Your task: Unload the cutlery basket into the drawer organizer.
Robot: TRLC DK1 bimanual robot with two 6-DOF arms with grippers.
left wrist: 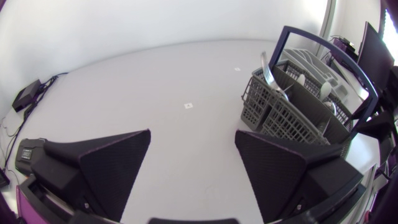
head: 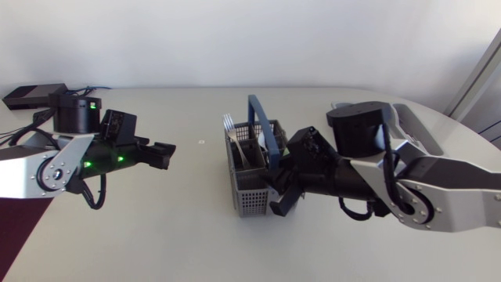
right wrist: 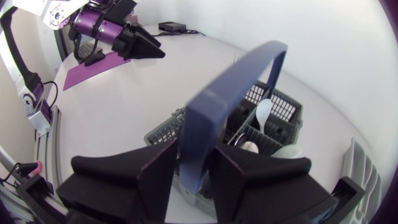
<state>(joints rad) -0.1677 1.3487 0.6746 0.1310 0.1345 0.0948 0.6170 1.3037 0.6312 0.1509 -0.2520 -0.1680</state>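
The grey cutlery basket point(head: 252, 184) stands mid-table with forks point(head: 229, 124) and spoons point(right wrist: 264, 112) upright in its compartments. Its blue handle point(head: 266, 133) arches over it. My right gripper point(head: 280, 196) is at the basket's near right side, and in the right wrist view its fingers point(right wrist: 143, 174) press the blue handle point(right wrist: 230, 81) from both sides. My left gripper point(head: 164, 154) hovers open and empty well left of the basket point(left wrist: 280, 112), pointing toward it. The grey drawer organizer point(left wrist: 311, 62) lies to the right of the basket, partly hidden by my right arm in the head view.
A black box point(head: 31, 94) with cables sits at the far left corner. A purple mat point(head: 19, 211) lies under my left arm. Bare white tabletop point(head: 196, 196) stretches between my left gripper and the basket. The table's rounded edge curves behind my right arm.
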